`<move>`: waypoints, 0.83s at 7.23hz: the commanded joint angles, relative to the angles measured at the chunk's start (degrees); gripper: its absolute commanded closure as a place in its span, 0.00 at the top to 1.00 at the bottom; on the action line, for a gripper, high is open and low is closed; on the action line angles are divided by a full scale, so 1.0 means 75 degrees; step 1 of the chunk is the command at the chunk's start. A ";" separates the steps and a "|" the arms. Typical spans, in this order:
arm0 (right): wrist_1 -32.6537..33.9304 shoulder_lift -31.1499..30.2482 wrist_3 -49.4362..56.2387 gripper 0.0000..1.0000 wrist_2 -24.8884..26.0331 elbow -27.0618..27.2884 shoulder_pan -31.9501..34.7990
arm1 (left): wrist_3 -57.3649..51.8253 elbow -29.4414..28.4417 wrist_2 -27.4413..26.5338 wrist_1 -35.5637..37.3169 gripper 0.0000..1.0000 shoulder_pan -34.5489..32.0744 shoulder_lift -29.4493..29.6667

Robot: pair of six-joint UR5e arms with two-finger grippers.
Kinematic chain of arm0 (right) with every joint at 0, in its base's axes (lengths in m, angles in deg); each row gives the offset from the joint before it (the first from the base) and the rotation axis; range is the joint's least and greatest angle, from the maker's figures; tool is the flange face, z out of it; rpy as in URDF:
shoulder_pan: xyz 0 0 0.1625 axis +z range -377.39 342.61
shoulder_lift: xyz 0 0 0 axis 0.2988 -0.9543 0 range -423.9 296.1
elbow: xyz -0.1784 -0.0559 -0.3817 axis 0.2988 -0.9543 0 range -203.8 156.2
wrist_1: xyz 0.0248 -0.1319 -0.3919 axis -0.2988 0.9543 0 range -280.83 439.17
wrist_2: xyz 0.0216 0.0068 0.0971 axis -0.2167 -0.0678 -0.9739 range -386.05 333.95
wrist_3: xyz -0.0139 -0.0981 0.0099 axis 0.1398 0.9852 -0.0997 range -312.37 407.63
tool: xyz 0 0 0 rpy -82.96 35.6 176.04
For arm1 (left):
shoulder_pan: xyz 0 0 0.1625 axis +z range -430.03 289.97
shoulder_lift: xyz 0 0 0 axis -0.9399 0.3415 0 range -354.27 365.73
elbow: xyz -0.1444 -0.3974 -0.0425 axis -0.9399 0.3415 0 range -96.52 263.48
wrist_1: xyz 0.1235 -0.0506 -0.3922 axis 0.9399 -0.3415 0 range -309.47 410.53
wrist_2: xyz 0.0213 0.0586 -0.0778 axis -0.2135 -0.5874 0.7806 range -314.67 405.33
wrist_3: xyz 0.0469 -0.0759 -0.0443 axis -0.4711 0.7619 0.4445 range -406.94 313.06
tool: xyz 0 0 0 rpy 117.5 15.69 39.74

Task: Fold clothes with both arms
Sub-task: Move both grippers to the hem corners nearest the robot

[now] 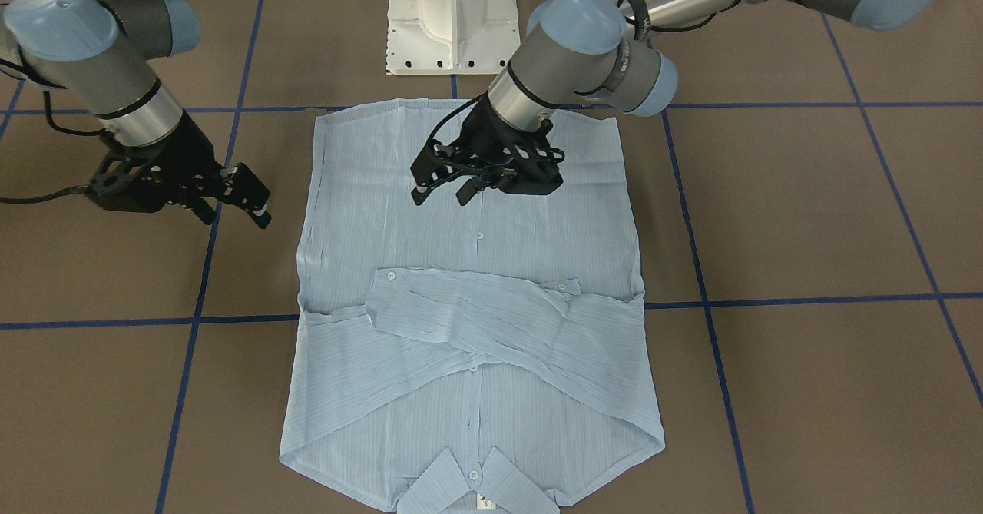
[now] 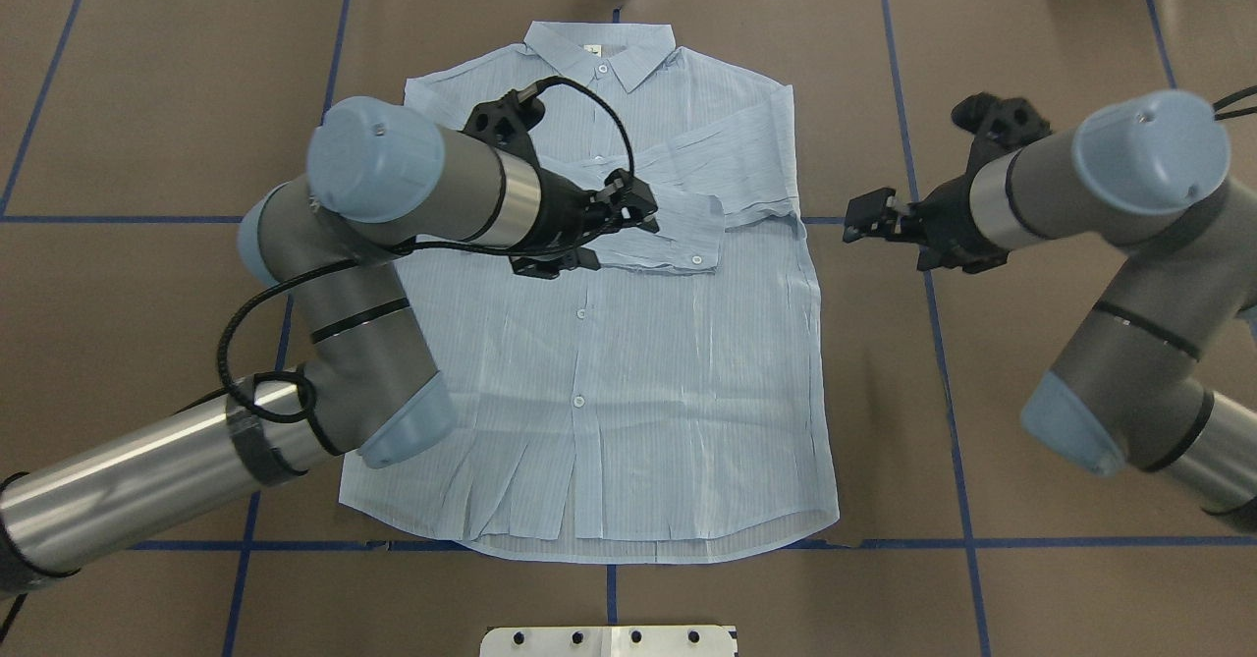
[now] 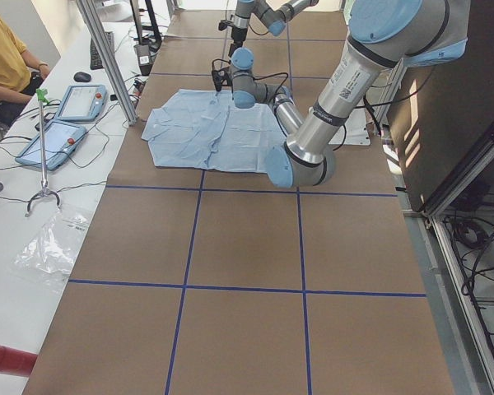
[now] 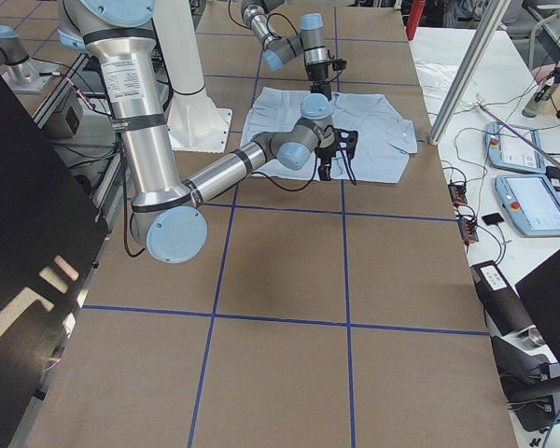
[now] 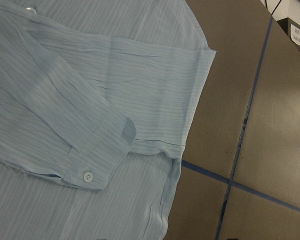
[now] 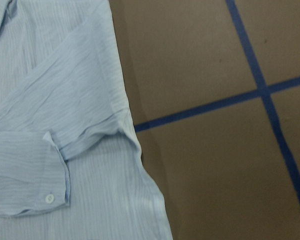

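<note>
The pale-blue shirt (image 2: 628,372) lies flat and buttoned, front up, on the brown table. Its collar (image 2: 601,48) points away from the robot and its hem (image 1: 461,114) lies near the base. Both sleeves are folded across the chest (image 1: 491,314), and a buttoned cuff (image 5: 87,175) shows in each wrist view, the other cuff (image 6: 50,197) in the right one. My left gripper (image 1: 441,191) hangs open well above the shirt's middle, holding nothing (image 2: 619,240). My right gripper (image 1: 234,214) is open over bare table, beside the shirt's edge at sleeve height (image 2: 864,220).
The white pedestal base (image 1: 453,18) stands just behind the hem. Blue tape lines (image 1: 806,299) grid the brown table cover. A side table with tablets (image 3: 62,123) and a seated person (image 3: 4,62) lies beyond the collar end. Bare table surrounds the shirt.
</note>
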 commanded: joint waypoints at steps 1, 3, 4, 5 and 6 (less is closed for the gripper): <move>0.0019 -0.0329 -0.1691 0.98 0.1172 0.0577 -0.1705 | -0.0525 0.1059 0.0081 0.0014 0.79 -0.0164 -0.1317; 0.0530 -0.0366 -0.2924 0.97 0.2026 0.0882 -0.2773 | -0.1252 0.1788 0.0092 0.0014 0.78 -0.0270 -0.2315; 0.1416 -0.0262 -0.3149 0.97 0.2589 0.0988 -0.3301 | -0.1289 0.1814 0.0092 0.0026 0.78 -0.0294 -0.2388; 0.1587 -0.0342 -0.3418 0.97 0.2595 0.0989 -0.3364 | -0.1289 0.1803 0.0092 0.0026 0.78 -0.0306 -0.2401; 0.1636 -0.0354 -0.3804 0.97 0.2583 0.0978 -0.3457 | -0.1289 0.1791 0.0092 0.0026 0.78 -0.0306 -0.2447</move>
